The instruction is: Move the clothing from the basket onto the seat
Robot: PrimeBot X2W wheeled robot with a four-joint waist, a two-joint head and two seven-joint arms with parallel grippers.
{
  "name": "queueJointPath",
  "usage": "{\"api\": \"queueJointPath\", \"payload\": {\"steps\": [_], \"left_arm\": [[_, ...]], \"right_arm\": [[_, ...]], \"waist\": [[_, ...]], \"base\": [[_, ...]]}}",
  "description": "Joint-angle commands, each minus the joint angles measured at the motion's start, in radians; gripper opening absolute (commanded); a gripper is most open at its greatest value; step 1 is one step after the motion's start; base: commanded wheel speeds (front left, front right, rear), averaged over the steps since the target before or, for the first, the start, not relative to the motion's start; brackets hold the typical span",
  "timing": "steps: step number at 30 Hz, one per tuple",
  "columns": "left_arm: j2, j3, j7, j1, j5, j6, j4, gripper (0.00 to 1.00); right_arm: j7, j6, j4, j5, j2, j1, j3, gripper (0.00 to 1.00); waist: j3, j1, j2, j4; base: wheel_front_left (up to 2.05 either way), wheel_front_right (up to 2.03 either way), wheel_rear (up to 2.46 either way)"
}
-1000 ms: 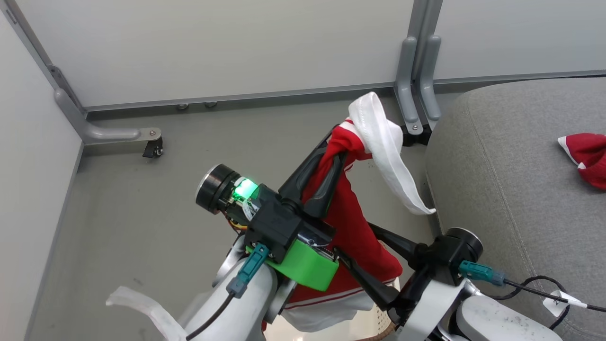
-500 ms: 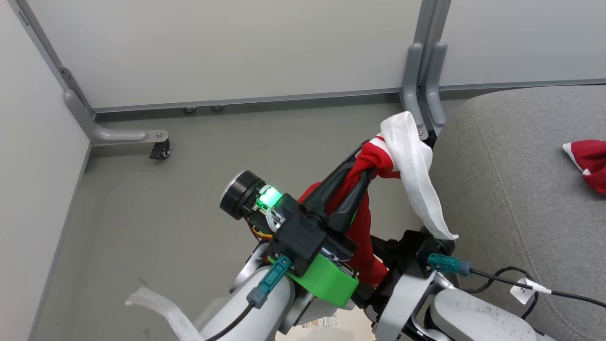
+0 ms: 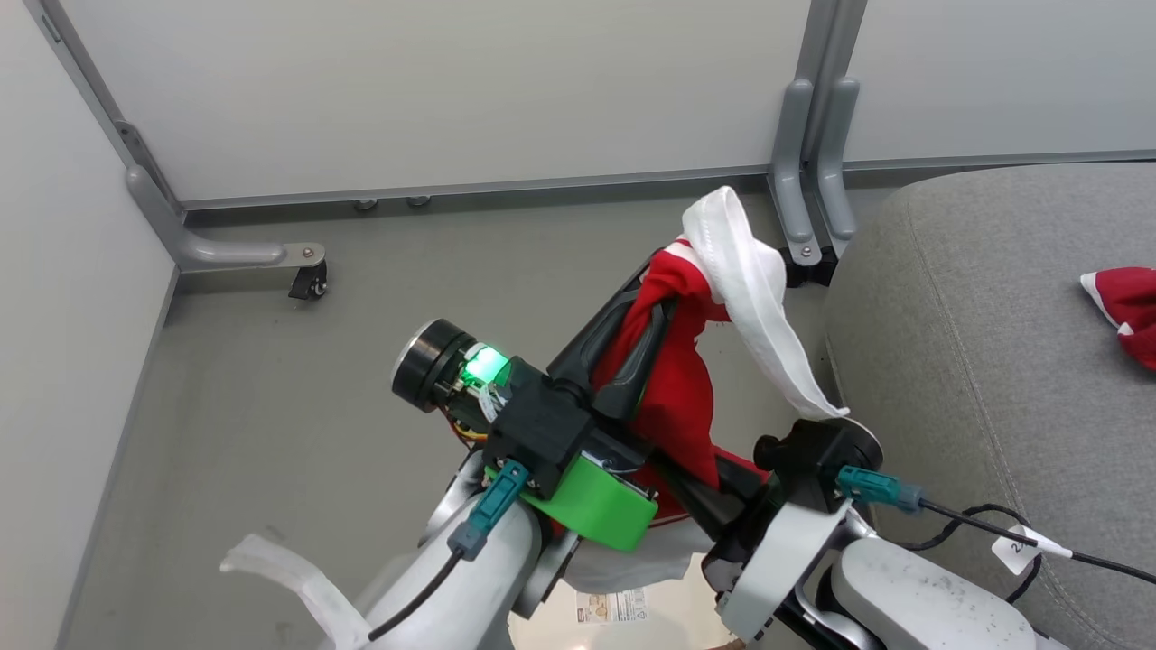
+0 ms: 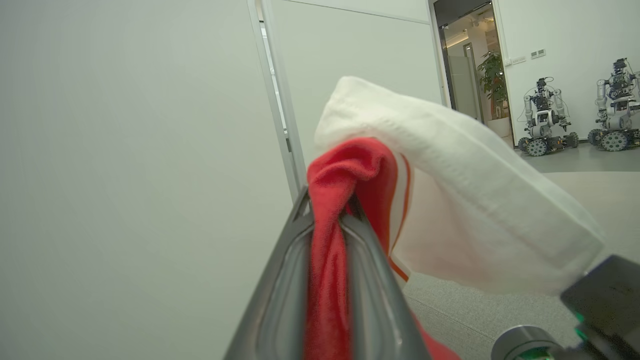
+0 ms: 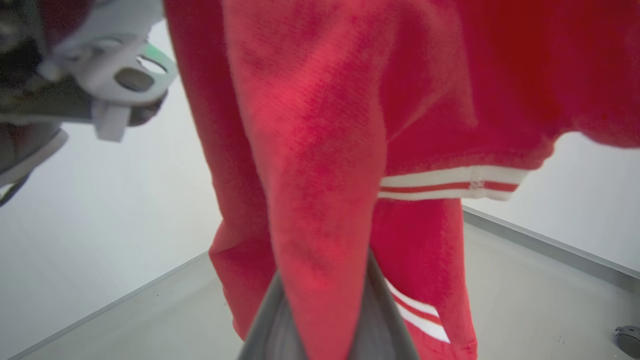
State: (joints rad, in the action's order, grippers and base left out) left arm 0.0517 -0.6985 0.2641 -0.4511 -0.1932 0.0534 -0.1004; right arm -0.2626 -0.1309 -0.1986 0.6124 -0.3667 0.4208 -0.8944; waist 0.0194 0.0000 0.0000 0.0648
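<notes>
One piece of the clothing (image 3: 677,397), red with a long white cuff (image 3: 754,298), hangs over the floor just left of the seat. My left gripper (image 3: 652,302) is shut on its bunched top, and the left wrist view shows red fabric (image 4: 327,260) pinched between the fingers. My right gripper (image 3: 700,492) is shut on the lower part, with red cloth (image 5: 320,200) running down between its fingers. A second red piece (image 3: 1124,302) lies on the grey seat (image 3: 975,307) at the right edge. A bit of the cream basket (image 3: 650,623) with its label shows under my arms.
Grey partition walls with a metal post (image 3: 813,162) and a castor foot (image 3: 302,282) stand behind. Bare grey floor (image 3: 271,397) spreads to the left. A pale white strip (image 3: 280,578) lies at lower left. A black cable (image 3: 993,533) trails over the seat's front.
The right gripper's fingers, spread on either side of the hanging garment a second ago, have closed on it. The left gripper swung towards the seat, then back a little. The camera shifted slightly.
</notes>
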Motion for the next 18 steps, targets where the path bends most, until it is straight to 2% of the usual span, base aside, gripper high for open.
{"api": "queueJointPath", "payload": {"steps": [1,8,18], "left_arm": [[0.009,0.012,0.000,0.007,-0.004,0.008,-0.004,0.00],[0.021,0.041,0.000,0.024,0.002,0.004,-0.013,0.00],[0.016,0.048,0.000,0.036,0.011,-0.007,-0.015,0.00]], "right_arm": [[-0.003,0.000,0.005,-0.004,0.002,-0.020,0.018,0.00],[-0.003,0.000,0.025,-0.029,0.021,-0.073,0.106,0.00],[-0.003,0.000,0.039,-0.050,0.022,-0.097,0.140,0.00]], "waist": [[0.000,0.0000,0.0000,-0.001],[-0.001,0.0000,0.0000,-0.006],[0.002,0.0000,0.0000,-0.009]], "base": [[0.00,0.00,0.00],[0.00,0.00,0.00],[0.00,0.00,0.00]]}}
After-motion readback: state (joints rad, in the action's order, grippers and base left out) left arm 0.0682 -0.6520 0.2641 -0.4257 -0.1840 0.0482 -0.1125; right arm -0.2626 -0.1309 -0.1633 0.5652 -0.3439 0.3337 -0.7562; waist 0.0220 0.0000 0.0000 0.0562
